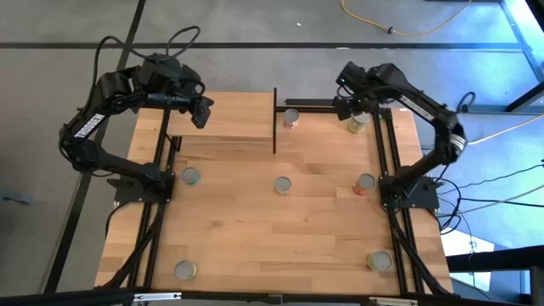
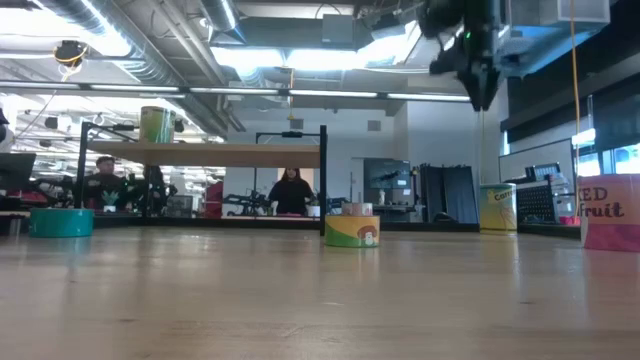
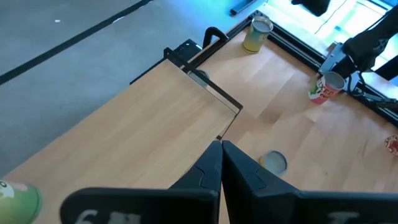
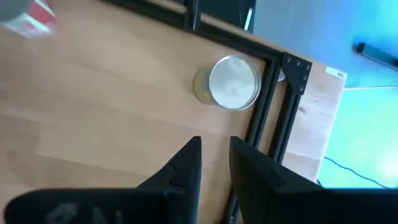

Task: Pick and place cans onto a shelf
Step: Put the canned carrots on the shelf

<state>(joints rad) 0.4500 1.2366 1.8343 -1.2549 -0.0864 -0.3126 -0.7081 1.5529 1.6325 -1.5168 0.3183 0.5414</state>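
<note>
The shelf (image 1: 225, 119) is a light-wood board on thin black posts at the table's far left, with a black upright panel (image 1: 274, 121) at its right end. One green can (image 2: 155, 125) stands on the shelf and also shows in the left wrist view (image 3: 13, 198). My left gripper (image 1: 201, 110) hovers above the board, shut and empty (image 3: 221, 152). My right gripper (image 1: 348, 105) hangs above the table's far right, just left of a yellow can (image 4: 231, 83), with a narrow gap between its fingers (image 4: 214, 149). It is empty. That can stands upright on its base on the table.
Other cans stand on the table: a red-and-white one (image 1: 291, 117) right of the panel, a teal one (image 1: 190, 176), a green-yellow one (image 1: 282, 184), a red one (image 1: 365, 183), and two near the front edge (image 1: 184, 270) (image 1: 379, 260). Black rails (image 1: 384, 161) run along both sides. People are in the room behind.
</note>
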